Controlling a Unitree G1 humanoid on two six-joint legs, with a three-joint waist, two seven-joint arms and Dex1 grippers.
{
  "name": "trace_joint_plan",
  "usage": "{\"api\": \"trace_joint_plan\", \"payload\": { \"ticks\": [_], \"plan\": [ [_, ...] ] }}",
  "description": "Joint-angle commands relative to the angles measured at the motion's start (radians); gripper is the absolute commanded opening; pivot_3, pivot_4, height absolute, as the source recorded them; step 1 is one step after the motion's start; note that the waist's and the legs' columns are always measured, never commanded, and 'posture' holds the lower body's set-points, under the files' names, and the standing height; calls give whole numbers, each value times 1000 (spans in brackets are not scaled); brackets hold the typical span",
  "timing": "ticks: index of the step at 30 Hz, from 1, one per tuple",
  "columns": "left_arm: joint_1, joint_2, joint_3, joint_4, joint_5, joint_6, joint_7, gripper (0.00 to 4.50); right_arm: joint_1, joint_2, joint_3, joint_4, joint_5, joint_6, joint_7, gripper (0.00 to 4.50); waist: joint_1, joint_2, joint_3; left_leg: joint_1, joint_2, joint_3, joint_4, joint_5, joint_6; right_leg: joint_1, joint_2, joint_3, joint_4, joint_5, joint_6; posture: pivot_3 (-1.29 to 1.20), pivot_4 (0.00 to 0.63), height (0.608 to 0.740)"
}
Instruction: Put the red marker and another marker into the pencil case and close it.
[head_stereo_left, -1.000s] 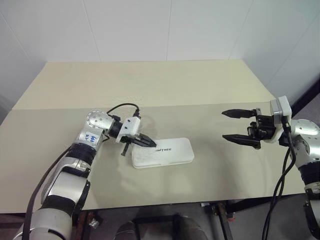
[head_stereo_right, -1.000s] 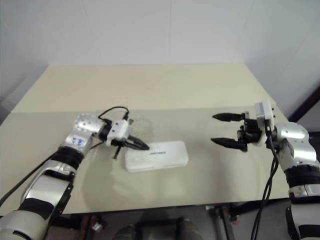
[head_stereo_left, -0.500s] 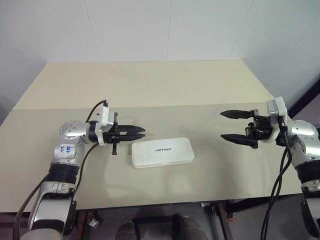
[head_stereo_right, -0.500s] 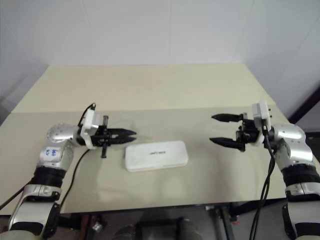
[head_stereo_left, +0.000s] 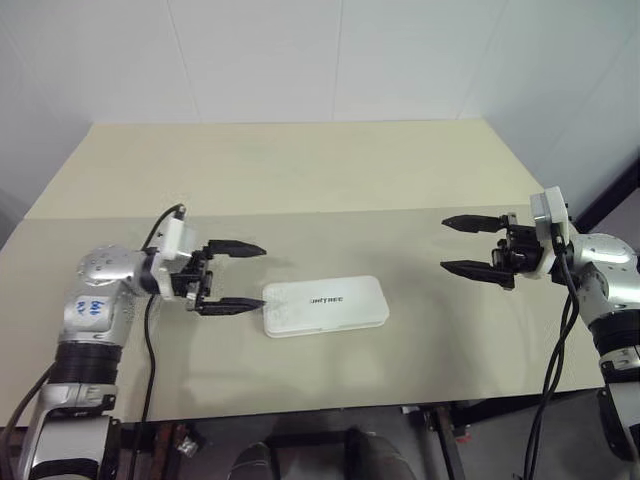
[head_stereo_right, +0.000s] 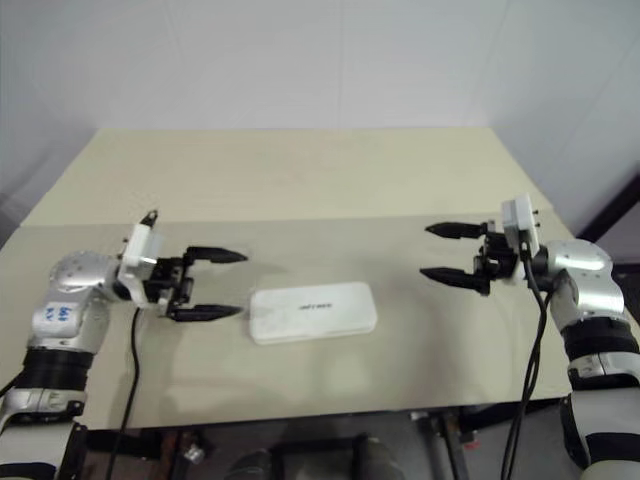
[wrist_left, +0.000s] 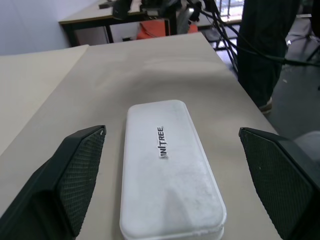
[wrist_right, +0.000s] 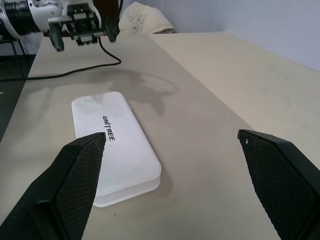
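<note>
Both grippers stand wide open and empty: the left gripper (head_stereo_left: 229, 277) just beside the left end of the pencil case (head_stereo_left: 325, 305), the right gripper (head_stereo_left: 468, 244) well apart. Case lies shut, lid down, near the table's (head_stereo_left: 300, 180) front edge. It looks light, stiff, slick; best pinched across its long edges.

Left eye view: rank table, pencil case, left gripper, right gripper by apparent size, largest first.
1. table, by far.
2. pencil case, closed, lying flat.
3-4. left gripper and right gripper: both open and look about alike; no clear ranking between them.
</note>
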Motion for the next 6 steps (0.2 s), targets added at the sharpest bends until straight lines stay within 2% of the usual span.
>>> {"api": "trace_joint_plan", "payload": {
  "ticks": [1, 6],
  "plan": [
    [15, 33, 62, -46, -44, 32, 23, 4483, 9, -28, -18, -52, 21, 12, 76, 4500, -1, 0, 0, 0, 0, 0, 0, 0, 1, 0, 0, 0, 0, 0, 0, 0, 150, 740],
    [71, 52, 110, -157, -100, 125, 69, 4483, 25, -16, -46, -59, 24, 22, 76, 4500, 0, 0, 0, 0, 0, 0, 0, -1, -1, 0, 0, 0, 0, 0, 0, 0, 150, 740]
  ]
}}
